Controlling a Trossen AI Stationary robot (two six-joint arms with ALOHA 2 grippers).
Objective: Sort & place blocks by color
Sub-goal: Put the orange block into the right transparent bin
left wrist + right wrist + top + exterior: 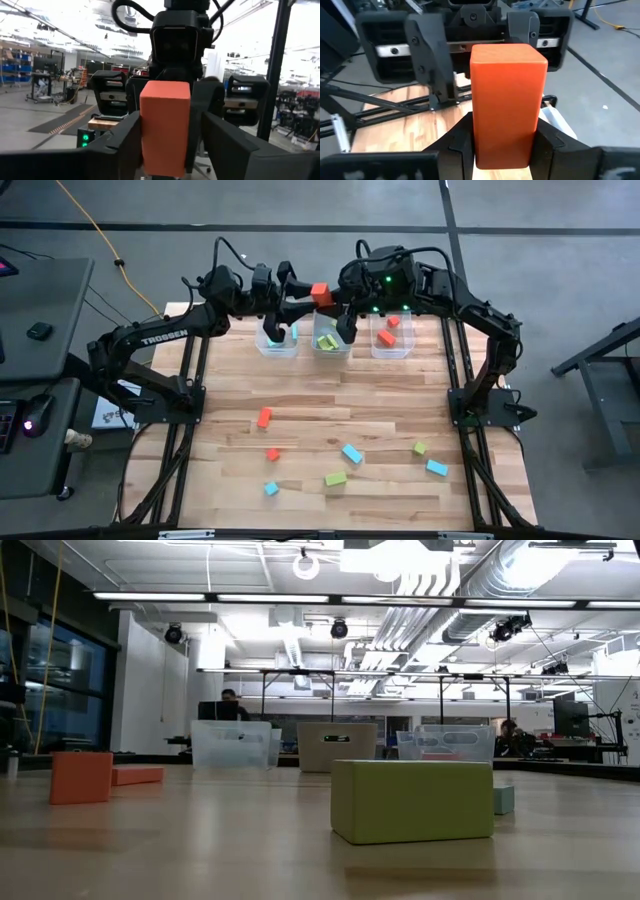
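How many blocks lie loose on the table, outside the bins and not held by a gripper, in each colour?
Red-orange blocks: 2
Light blue blocks: 3
Lime green blocks: 2
Total: 7

blocks (343, 452) on table (400, 390), before bins (331, 340)

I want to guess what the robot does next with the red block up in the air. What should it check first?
1. Right gripper shut on the red-orange block: ok.
2. Left gripper open around that block: ok.
3. Block held above the bins, clear of their rims: ok.
4. Bin with red blocks close beneath the right arm: ok.
5. Room left in that bin: ok.
6. All blocks sorted: not ok, loose blocks lie on the table.
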